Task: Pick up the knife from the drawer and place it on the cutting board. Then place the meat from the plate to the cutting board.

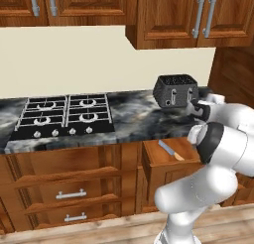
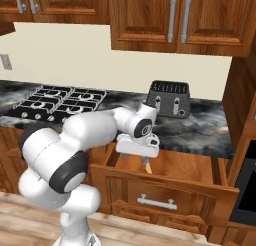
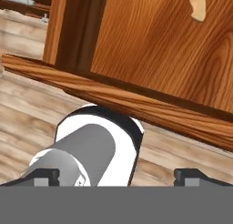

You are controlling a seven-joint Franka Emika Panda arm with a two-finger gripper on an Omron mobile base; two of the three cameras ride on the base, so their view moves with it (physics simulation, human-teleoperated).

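The drawer (image 1: pixel 155 164) stands pulled out under the counter, its wide front (image 2: pixel 165 190) carrying a silver bar handle. Inside lies the knife (image 1: pixel 171 150), bluish blade toward the back and tan handle toward the front. My gripper (image 2: pixel 138 152) hovers over the left part of the drawer, pointing down, and is apart from the knife. In the hand view the gripper (image 3: pixel 118 175) is open with nothing between its fingertips (image 3: pixel 45 175). The knife handle's tip (image 3: pixel 198 7) shows at the top, on the drawer's wood floor (image 3: pixel 159 45). The cutting board, meat and plate are out of view.
A dark toaster (image 1: pixel 176 91) sits on the marble counter (image 1: pixel 134 121) right behind the drawer. A gas stove (image 1: pixel 64 116) is to the left. Wall cabinets (image 2: pixel 175 20) hang overhead. Closed drawers (image 1: pixel 72 193) lie below the stove, and a tall cabinet side (image 2: pixel 242 105) stands at right.
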